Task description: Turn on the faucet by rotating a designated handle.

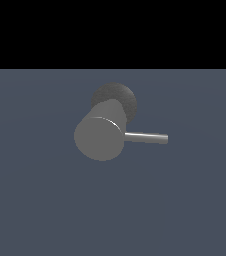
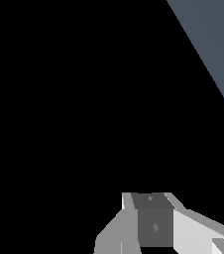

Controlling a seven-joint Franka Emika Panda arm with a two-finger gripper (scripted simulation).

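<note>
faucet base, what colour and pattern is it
Dark grey and speckled, darker than the matte grey faucet; the base shows best in the exterior view.

the faucet [image 1: 99, 137] is matte grey, its flat round end a plain mid grey, and its round base behind is darker and speckled. the handle [image 1: 146, 137] is a lighter metallic grey. the floor [image 1: 35, 200] is flat slate blue under black. the gripper [image 2: 156, 223] shows white and grey.

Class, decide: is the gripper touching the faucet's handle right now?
Apart. In the exterior view the handle juts from the faucet with no arm near it; the wrist view shows the gripper with only background ahead.
</note>
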